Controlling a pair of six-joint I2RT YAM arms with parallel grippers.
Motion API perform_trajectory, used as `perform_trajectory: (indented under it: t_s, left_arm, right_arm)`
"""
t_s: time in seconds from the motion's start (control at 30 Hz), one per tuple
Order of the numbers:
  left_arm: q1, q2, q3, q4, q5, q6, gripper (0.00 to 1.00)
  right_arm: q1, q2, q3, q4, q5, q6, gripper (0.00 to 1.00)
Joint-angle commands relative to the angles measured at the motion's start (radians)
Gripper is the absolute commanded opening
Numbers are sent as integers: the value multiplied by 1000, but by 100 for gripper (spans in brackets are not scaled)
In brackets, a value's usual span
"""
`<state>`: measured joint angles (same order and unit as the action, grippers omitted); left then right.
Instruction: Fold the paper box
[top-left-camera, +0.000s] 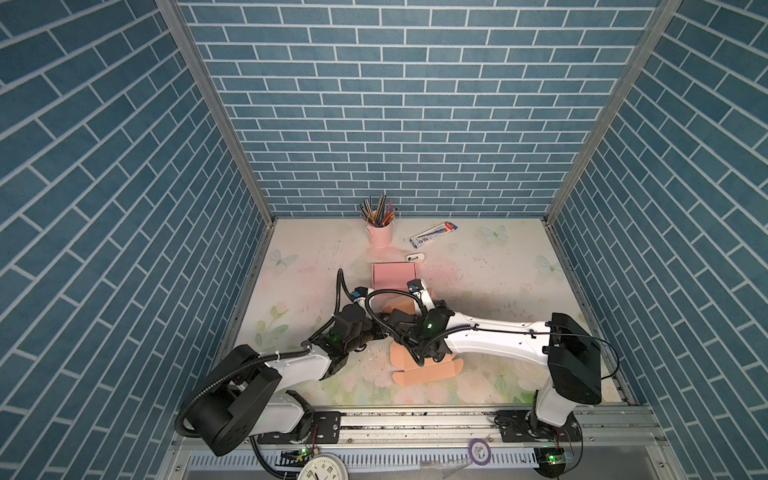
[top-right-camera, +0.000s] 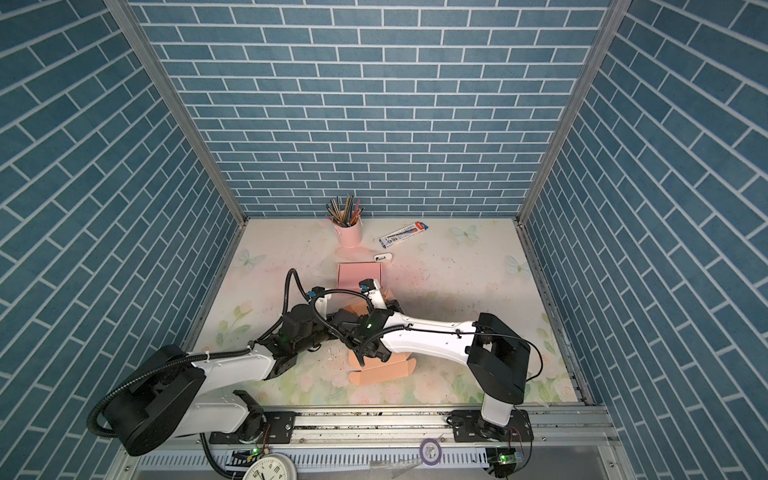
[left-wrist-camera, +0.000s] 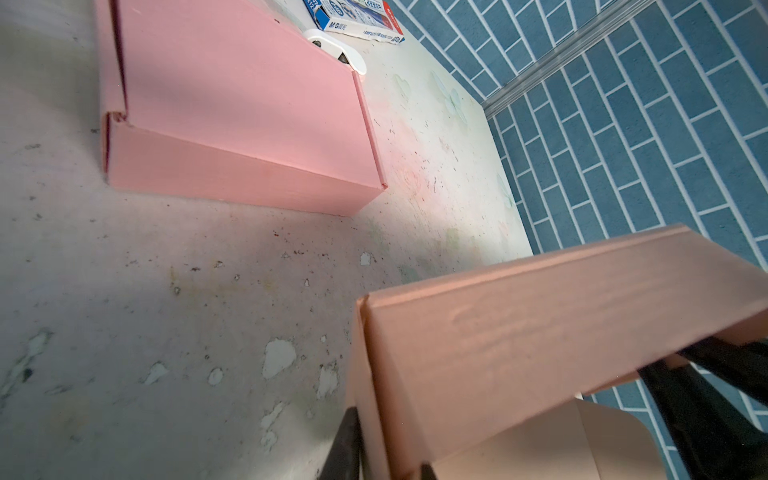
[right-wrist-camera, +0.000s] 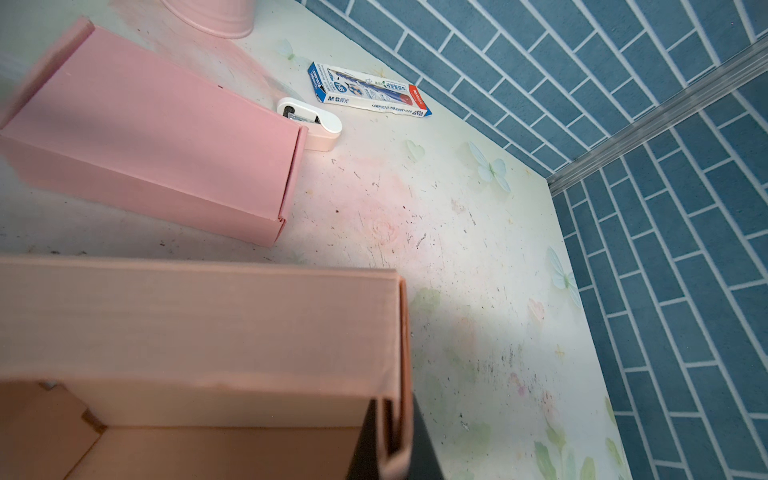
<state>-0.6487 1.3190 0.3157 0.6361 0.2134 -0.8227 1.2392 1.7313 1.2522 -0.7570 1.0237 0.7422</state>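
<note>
I am pinching the paper box, lower centre in both top views, in left gripper and right gripper, and any slipping could be letting its folded wall spring open.

The paper box was peach-coloured card, only partly folded. In both top views it sat on the tabletop near the front middle, and its flat lid flap, with rounded tabs at the corners, was spread toward the front edge. In the right wrist view one long wall stood upright, with a doubled side wall meeting it at the corner, above an open brown interior. The left wrist view showed an upright wall from outside. The box's middle was hidden, and it possibly sat slightly tilted.
</note>
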Motion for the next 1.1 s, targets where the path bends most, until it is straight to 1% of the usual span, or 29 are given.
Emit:
perform_trajectory:
  t_s: [0.0, 0.17, 0.4, 0.67, 0.77, 1.0, 1.07]
  left_arm:
    - [-10, -16, 25, 38, -14, -7, 16]
    - [-9, -14, 31, 22, -35, 8, 16]
    - [-10, -3, 42, 3, -62, 28, 16]
    - [-9, -1, 51, -28, -90, 52, 16]
    - [-9, -8, 52, -43, -101, 63, 16]
    - [-8, -17, 63, -69, -118, 81, 16]
    - [-9, -22, 68, -84, -126, 91, 16]
  right_arm:
    - [8, -43, -20, -1, 11, 51, 13]
    - [15, -115, -70, 81, -5, 16, 22]
    - [24, -187, -122, 171, -35, -18, 30]
    - [28, -270, -217, 349, -137, -91, 40]
    - [28, -290, -237, 369, -161, -99, 42]
    - [28, -341, -298, 447, -225, -136, 55]
    - [29, -354, -303, 452, -231, -142, 56]
